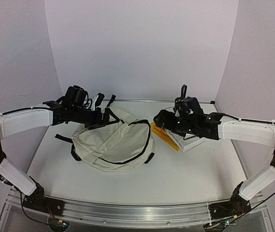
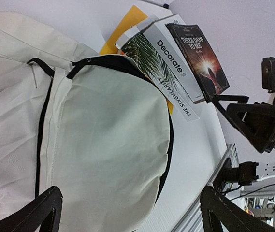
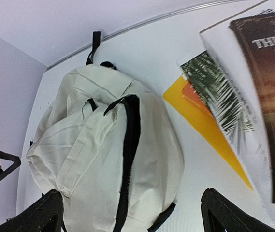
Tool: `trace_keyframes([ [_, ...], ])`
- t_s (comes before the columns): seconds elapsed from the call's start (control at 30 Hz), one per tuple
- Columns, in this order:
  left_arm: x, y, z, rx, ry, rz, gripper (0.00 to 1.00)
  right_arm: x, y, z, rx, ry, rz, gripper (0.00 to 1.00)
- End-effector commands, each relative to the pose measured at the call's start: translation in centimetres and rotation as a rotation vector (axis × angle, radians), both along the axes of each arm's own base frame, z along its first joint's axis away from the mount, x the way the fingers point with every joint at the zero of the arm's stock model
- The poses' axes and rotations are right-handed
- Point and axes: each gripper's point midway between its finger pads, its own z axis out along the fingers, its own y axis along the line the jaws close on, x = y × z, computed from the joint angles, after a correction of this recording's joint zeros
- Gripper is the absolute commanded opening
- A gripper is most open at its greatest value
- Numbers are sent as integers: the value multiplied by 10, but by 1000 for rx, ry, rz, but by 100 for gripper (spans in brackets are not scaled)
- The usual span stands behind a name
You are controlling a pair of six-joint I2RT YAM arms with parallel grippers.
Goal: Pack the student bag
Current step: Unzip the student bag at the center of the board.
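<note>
While left gripper gapes wide, right gripper does too; both seemingly empty.

So the backpack is soft cream fabric, slumped flat in the middle of the table, black zipper curving along one side, black straps poking out at the far end.
</note>
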Motion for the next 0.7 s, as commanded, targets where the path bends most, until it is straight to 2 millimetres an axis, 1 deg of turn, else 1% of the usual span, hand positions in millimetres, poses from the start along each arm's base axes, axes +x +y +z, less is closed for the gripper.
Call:
trace_keyframes([
  [0.0,5,30,17,10,-85,152,100,5,-67,47,-11,-76,-209,98],
  [0.13,2,40,6,48,-59,185,100,7,-132,33,-69,-8,-349,98],
  [0.3,1,41,1,51,-39,192,100,4,-208,18,11,57,-507,98],
  [0.37,1,42,1,53,-43,194,100,-2,-231,9,40,77,-560,98],
  [0.4,1,42,0,55,-41,193,100,-6,-241,1,54,96,-579,98],
  [0.47,1,41,-2,62,-35,192,100,-7,-245,-9,93,117,-573,98],
  [0.57,1,40,-6,71,-24,184,100,-5,-234,-21,159,133,-528,96],
  [0.67,1,39,-8,75,-17,177,100,1,-224,-22,221,117,-489,90],
])
